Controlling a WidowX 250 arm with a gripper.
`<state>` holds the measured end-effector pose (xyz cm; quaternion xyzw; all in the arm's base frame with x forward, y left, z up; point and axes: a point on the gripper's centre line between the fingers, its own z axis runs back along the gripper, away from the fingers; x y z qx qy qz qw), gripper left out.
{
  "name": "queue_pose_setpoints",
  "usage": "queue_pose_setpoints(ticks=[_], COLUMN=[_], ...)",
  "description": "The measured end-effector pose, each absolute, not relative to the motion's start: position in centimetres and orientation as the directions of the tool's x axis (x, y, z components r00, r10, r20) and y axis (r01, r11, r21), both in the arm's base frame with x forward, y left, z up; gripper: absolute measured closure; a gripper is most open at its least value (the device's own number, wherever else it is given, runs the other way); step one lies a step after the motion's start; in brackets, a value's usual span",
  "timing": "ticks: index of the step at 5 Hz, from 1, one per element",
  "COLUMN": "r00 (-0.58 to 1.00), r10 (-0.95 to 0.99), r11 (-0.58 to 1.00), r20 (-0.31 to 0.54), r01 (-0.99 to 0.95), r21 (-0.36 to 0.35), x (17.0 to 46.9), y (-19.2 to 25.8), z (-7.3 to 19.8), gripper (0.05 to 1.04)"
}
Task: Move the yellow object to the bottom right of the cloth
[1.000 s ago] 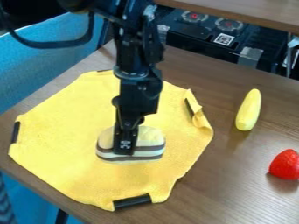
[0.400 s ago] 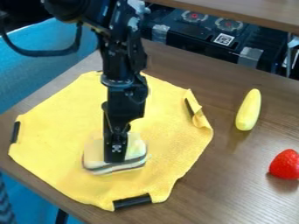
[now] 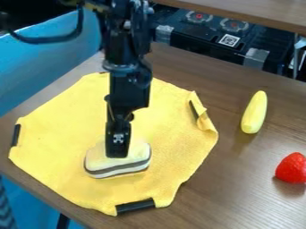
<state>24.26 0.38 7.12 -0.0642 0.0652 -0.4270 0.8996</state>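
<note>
Yellow block (image 3: 133, 166): lies on the yellow cloth (image 3: 55, 134), close to the cloth's middle and a little toward its near edge.
Block's long axis: runs mostly side to side across the cloth, its right end in the view angled slightly toward the cloth's far side.
Block's facing: pale top upward; the side with dark and white bands turned toward the cloth's near edge.
Black gripper (image 3: 118, 154): hangs down over the middle of the cloth, its lower end at the block's top in the view; how far its jaws stand open, and whether they have hold of the block, cannot be told.
Cloth's rim: a black strip (image 3: 135, 206) at the near edge, another at the left corner, a third beside the curled fold on the right.
Long yellow piece (image 3: 254, 112): beyond the cloth's right edge, apart from it, long axis pointing from near to far, far end leaning slightly right.
Red strawberry (image 3: 291, 168): right of the cloth, farther from it than the long piece and nearer the camera.
Brown table (image 3: 233, 192): under the cloth and reaching past its right side.
</note>
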Motion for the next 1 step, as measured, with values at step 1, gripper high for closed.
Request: queue_pose_setpoints(ticks=[1], r00=[0.61], r10=[-0.79], r11=[0.61], r20=[-0.065], r01=[0.768], r21=[-0.197], x=[24.27], y=[0.99], z=[10.04], gripper=[0.083])
